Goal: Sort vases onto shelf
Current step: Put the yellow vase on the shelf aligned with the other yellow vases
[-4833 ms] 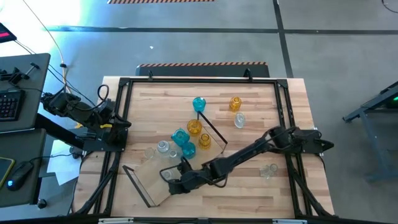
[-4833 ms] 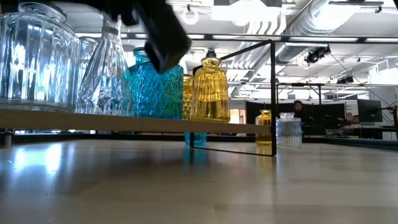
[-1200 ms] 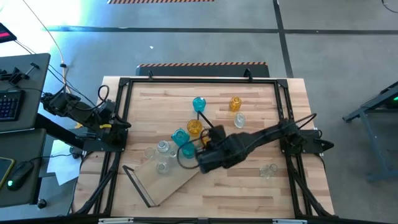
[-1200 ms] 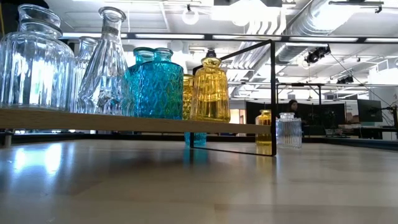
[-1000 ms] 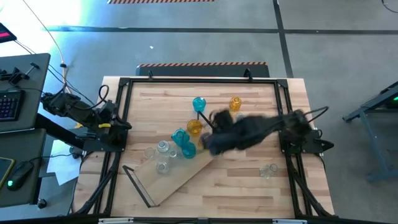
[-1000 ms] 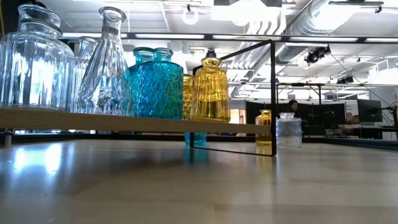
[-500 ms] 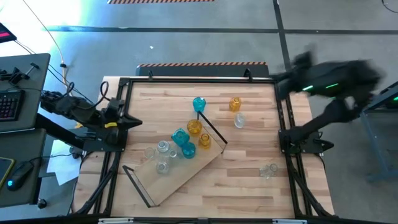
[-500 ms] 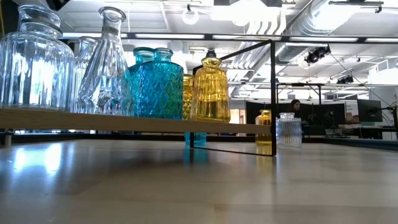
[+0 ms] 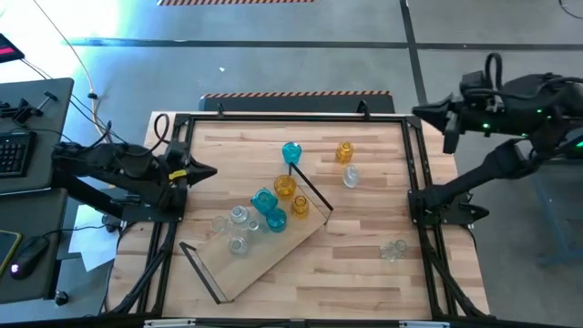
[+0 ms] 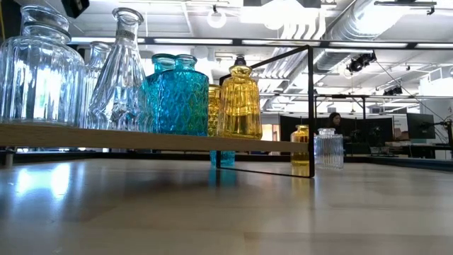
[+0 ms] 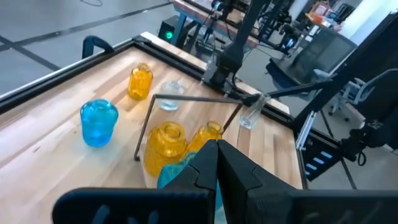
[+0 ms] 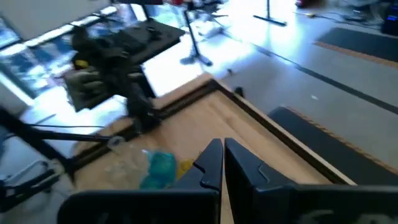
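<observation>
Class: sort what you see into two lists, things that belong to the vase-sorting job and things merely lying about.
Job:
vases
shelf
left gripper
right gripper

Lying about:
keyboard
mouse
cables

keyboard (image 9: 13, 150) | mouse (image 9: 30, 254) | person (image 10: 334, 124) in background

Grey concrete floor (image 9: 273, 55), dark seams; desk (image 9: 27, 137) with keyboard (image 9: 13, 153); exposed ceiling ducts (image 10: 354, 28).
</observation>
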`<control>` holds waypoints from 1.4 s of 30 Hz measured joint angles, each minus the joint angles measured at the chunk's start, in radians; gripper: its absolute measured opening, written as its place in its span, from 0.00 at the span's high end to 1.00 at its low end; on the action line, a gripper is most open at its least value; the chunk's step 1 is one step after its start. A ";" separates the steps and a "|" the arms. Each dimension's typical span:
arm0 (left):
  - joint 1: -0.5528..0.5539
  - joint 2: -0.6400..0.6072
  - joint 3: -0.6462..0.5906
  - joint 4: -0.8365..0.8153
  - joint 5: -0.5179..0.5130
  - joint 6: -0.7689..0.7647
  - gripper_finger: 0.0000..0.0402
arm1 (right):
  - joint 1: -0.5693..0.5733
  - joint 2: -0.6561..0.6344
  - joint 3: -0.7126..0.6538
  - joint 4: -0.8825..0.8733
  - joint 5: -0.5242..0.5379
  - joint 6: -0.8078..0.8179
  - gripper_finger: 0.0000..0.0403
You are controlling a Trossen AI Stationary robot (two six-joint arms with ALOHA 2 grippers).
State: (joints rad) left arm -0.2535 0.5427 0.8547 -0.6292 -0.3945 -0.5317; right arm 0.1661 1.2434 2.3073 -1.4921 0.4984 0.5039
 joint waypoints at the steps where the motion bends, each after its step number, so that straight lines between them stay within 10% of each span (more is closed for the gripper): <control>1: 0.014 0.005 0.000 0.011 0.011 0.010 1.00 | 0.000 0.013 0.000 0.035 -0.015 -0.012 1.00; 10: 0.130 0.061 0.000 0.078 0.134 0.038 1.00 | -0.018 0.151 -0.003 0.441 -0.314 -0.255 1.00; 17: 0.156 0.075 0.000 0.117 0.261 0.038 1.00 | -0.103 0.127 0.001 0.594 -0.118 -0.348 1.00; 35: 0.160 0.147 0.000 0.179 0.138 -0.023 1.00 | -0.460 -0.191 0.000 0.098 -0.152 -0.242 1.00; 42: 0.199 0.232 0.000 0.242 0.162 -0.053 1.00 | -0.467 -0.389 -0.142 0.234 -0.121 -0.194 1.00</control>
State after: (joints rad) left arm -0.0541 0.7750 0.8543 -0.3874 -0.2324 -0.5845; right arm -0.3008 0.8548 2.1657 -1.2583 0.3772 0.3100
